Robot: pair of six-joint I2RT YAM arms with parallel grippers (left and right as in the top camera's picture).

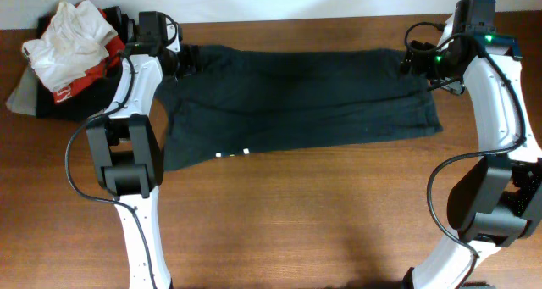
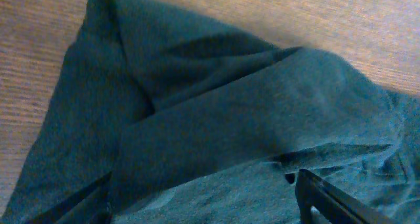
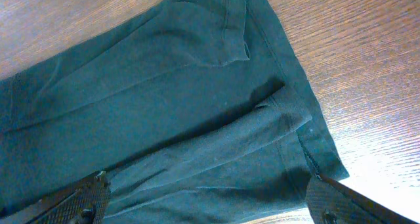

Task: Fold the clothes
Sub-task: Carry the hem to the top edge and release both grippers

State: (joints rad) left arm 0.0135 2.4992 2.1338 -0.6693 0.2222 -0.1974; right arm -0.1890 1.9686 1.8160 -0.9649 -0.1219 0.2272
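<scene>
A dark teal garment (image 1: 296, 98) lies spread flat across the far half of the wooden table, folded lengthwise. My left gripper (image 1: 179, 58) is open over its far left corner; the left wrist view shows rumpled cloth (image 2: 216, 119) between the spread fingers (image 2: 203, 207). My right gripper (image 1: 415, 64) is open over the garment's far right end; the right wrist view shows the hem and seams (image 3: 216, 119) between wide-apart fingers (image 3: 207, 204). Neither holds the cloth.
A pile of clothes (image 1: 72, 56), white and red on dark, sits at the far left corner of the table (image 1: 296, 213). Small white marks (image 1: 233, 154) show at the garment's near left edge.
</scene>
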